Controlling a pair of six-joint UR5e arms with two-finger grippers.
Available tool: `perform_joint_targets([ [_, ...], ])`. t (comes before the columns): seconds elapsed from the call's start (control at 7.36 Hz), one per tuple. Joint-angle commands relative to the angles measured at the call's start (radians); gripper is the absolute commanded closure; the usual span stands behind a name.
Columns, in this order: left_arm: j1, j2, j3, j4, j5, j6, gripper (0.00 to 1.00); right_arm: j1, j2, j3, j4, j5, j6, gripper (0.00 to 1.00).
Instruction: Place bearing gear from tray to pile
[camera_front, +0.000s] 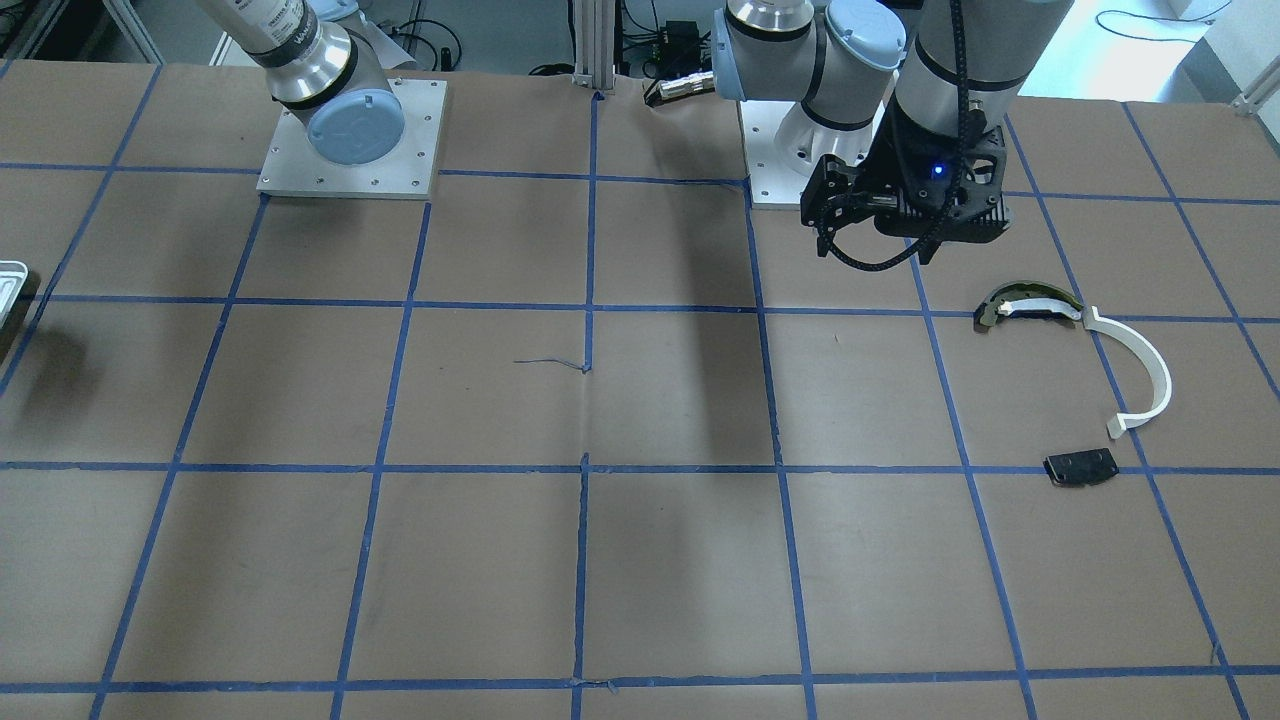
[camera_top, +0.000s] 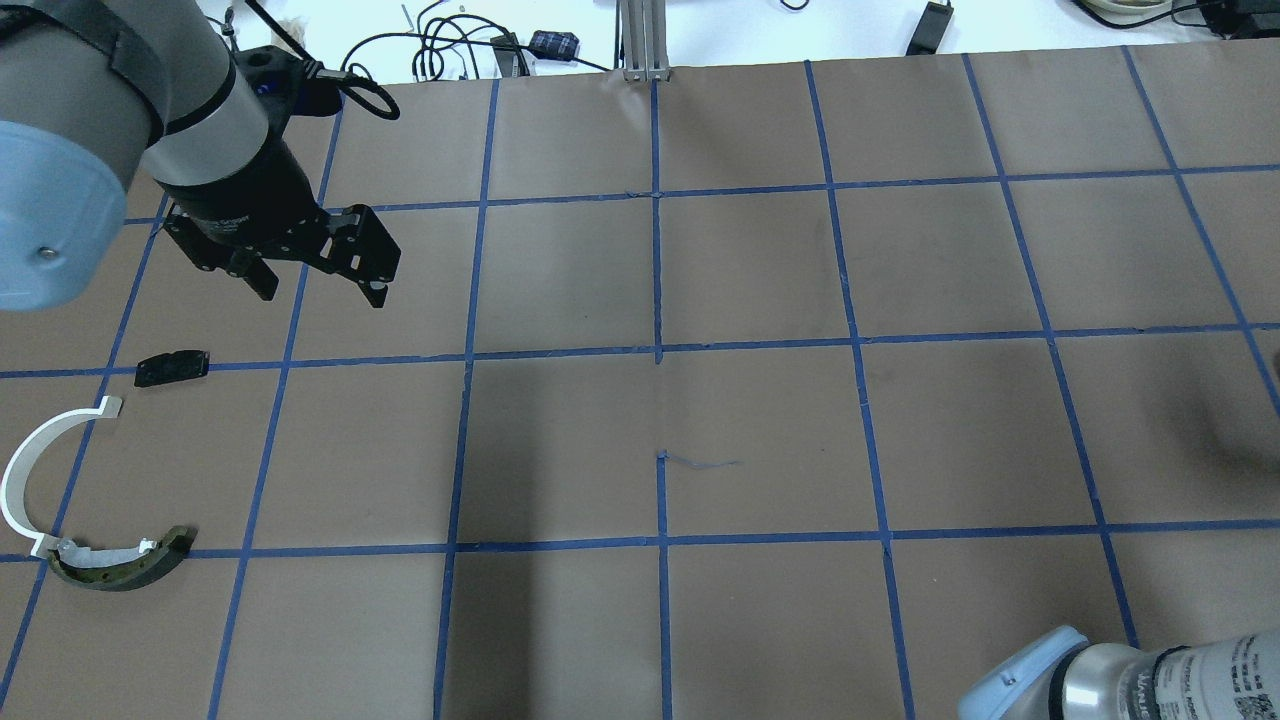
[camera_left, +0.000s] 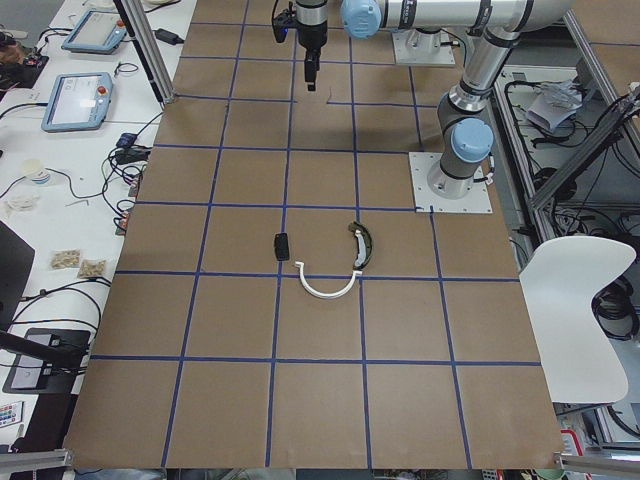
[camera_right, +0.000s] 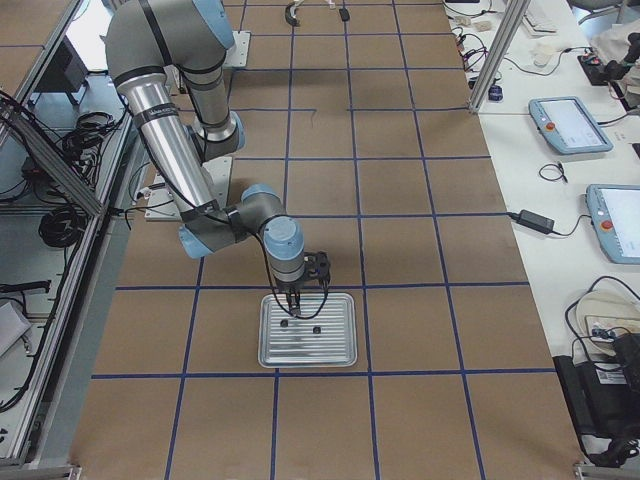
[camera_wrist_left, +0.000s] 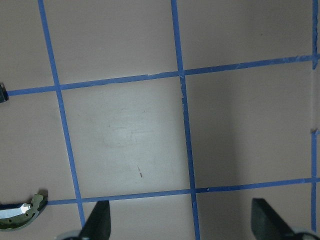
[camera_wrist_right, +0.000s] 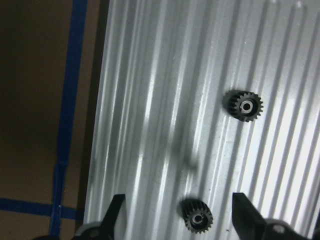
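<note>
Brown-papered table (camera_front: 640, 400), blue tape grid.

1. Near the right-end edge: tray (camera_right: 320, 352), ribbed metal. Contents: bearing gear (camera_wrist_right: 197, 216) and second gear (camera_wrist_right: 243, 106), lying apart, neither lifted.
2. Right gripper (camera_wrist_right: 178, 217), over the tray, jaws spread wide, empty. The bearing gear sits between them, apparently lined up for the pick.
3. Left half, nearer the robot-side edge: pile (camera_left: 327, 293), made up of white arc (camera_front: 1165, 380), olive piece (camera_top: 125, 560) and black plate (camera_top: 172, 367).
4. Left gripper (camera_top: 318, 288), raised beside the pile, spread, empty, probably parked clear.
</note>
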Motion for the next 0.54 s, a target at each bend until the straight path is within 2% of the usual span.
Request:
perform_joint_targets([
  [0.0,-0.001,0.000,-0.001,0.000,0.000,0.001,0.00,-0.024,0.027,-0.005,-0.004,0.002,-0.016,0.41],
  [0.41,-0.001,-0.002,-0.001,-0.002,0.001,0.001,0.00,-0.032,0.049,-0.013,-0.008,0.005,-0.053,0.47],
])
